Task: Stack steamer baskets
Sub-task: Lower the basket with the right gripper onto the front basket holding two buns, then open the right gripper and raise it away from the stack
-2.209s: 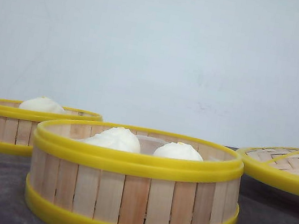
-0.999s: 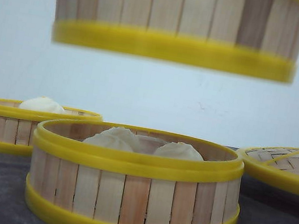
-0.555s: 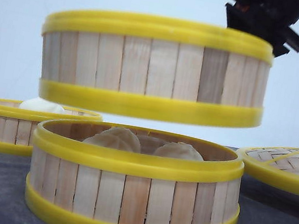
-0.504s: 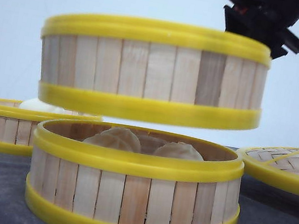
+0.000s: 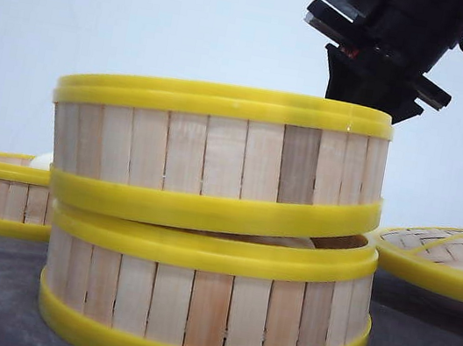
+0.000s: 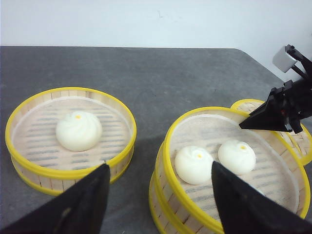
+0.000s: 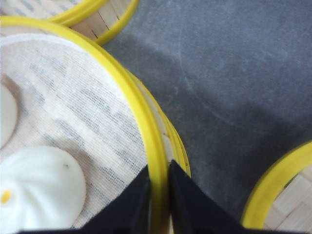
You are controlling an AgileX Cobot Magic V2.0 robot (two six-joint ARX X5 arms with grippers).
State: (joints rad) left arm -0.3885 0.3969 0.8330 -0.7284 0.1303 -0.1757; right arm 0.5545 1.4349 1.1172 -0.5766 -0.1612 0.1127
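Front view: right gripper (image 5: 365,93) pinches the rim of the upper steamer basket (image 5: 216,157), which sits tilted on the lower basket (image 5: 202,297). Left gripper (image 6: 158,204) hovers with fingers wide, empty; a third basket (image 6: 70,136) stands apart.

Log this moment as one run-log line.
step: stacking | right gripper: shut on upper basket rim | upper basket: tilted on lower basket | left gripper: open, empty
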